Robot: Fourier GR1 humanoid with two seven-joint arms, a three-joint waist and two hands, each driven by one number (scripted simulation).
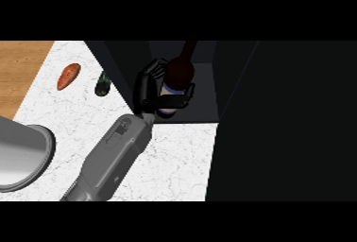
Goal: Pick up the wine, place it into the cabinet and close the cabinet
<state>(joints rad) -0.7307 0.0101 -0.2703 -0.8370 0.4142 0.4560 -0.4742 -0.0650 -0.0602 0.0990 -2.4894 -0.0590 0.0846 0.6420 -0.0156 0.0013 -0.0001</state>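
Note:
The wine bottle (180,71) is dark with a pale label and stands upright, its neck pointing up the view. It is inside the open front of the dark cabinet (202,101) at the counter's back. My left hand (145,87) is shut on the bottle's lower body. Its fingers curl round the left side and the thumb crosses the label in front. The grey forearm (111,156) comes in from the lower left. The bottle's base is partly hidden by the hand. My right hand does not show.
A wide black cabinet panel (286,123) fills the right half of the view. On the white marble counter (174,165) lie an orange-red vegetable (68,75) and a dark green one (102,84). A large grey round vessel (21,153) sits at the left edge.

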